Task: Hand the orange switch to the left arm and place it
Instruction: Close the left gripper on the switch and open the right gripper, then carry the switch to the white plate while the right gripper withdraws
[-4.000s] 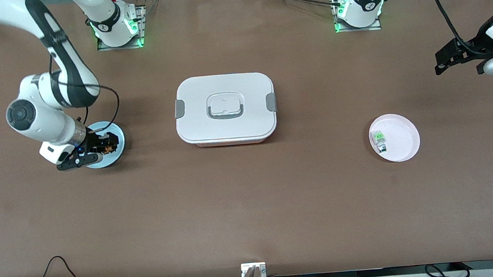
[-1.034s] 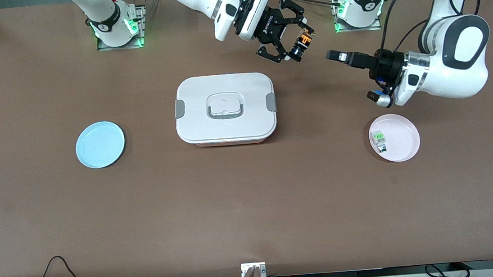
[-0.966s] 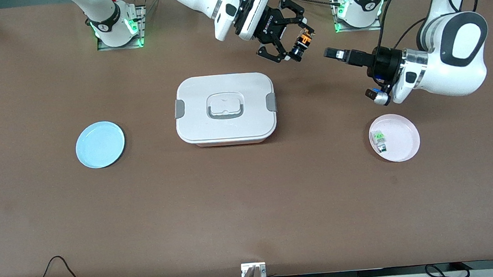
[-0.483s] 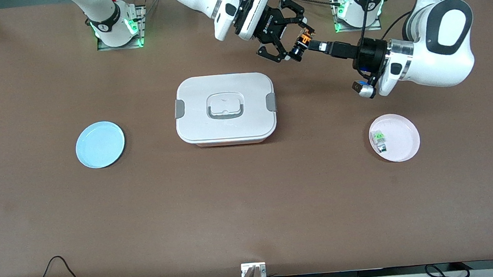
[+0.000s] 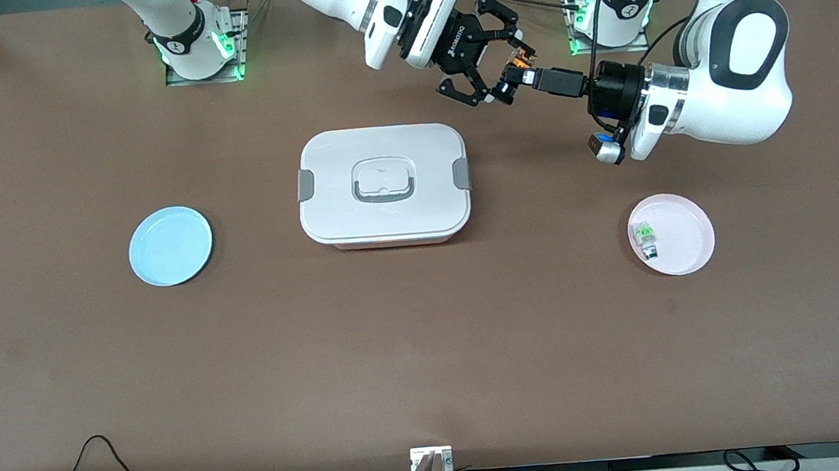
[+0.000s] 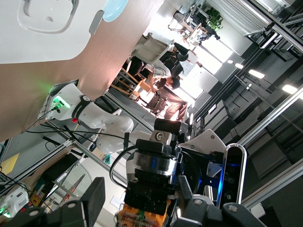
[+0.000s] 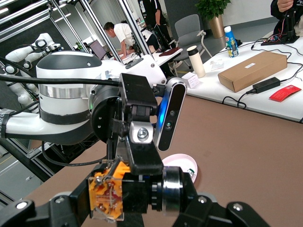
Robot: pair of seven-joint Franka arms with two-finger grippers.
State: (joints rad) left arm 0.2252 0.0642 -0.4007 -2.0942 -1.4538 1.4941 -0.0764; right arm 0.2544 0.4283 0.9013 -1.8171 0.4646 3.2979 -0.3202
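We count two arms, one box (image 5: 383, 185), two small round plates and two small components. The box is white with rounded corners, grey side clips and a grey-outlined lid handle, and it sits closed mid-table. The blue plate (image 5: 170, 245) lies toward the right arm's end of the table, well apart from the box; the pink plate (image 5: 685, 241) lies toward the left arm's end and carries a small green-and-clear component (image 5: 645, 237) near its rim. The orange switch (image 5: 517, 72) is a tiny black block with an orange top; in the right wrist view it (image 7: 110, 196) shows an orange face with metal contacts set on a black cylindrical body. It is up in the air, over bare table between the box and the left arm's base. The right gripper (image 5: 495, 83) reaches in from its base at a slant and is closed on the switch, one finger on each side. The left gripper (image 5: 527, 79) comes in nearly level, pointing toward the right gripper, and its tip meets the switch; in the left wrist view its fingers (image 6: 95, 198) stand apart on either side of the orange end (image 6: 144, 218), not yet pressed on it as far as we can see.
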